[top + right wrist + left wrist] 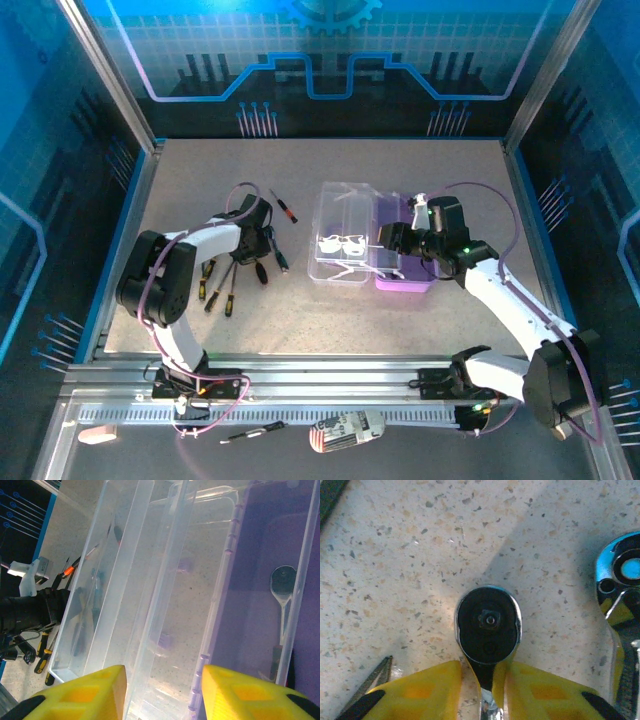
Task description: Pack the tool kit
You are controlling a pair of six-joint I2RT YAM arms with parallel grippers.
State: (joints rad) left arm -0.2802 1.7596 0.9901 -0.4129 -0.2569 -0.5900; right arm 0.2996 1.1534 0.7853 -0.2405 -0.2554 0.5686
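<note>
The tool kit lies open on the table, its clear lid folded out to the left of its purple base. My right gripper hovers over the hinge. Its yellow fingers stand wide apart above the clear lid, open and holding nothing. A metal tool lies in the purple base. My left gripper is down at the loose tools. A black-faced ratchet head lies on the table with its neck between the left gripper's jaws, and there is a gap on the left side.
A red-and-black screwdriver lies behind the left gripper. Several yellow-and-black handled tools lie in front of it. A second chrome tool head lies at the right and a pointed metal tool at the lower left. The enclosure walls ring the table.
</note>
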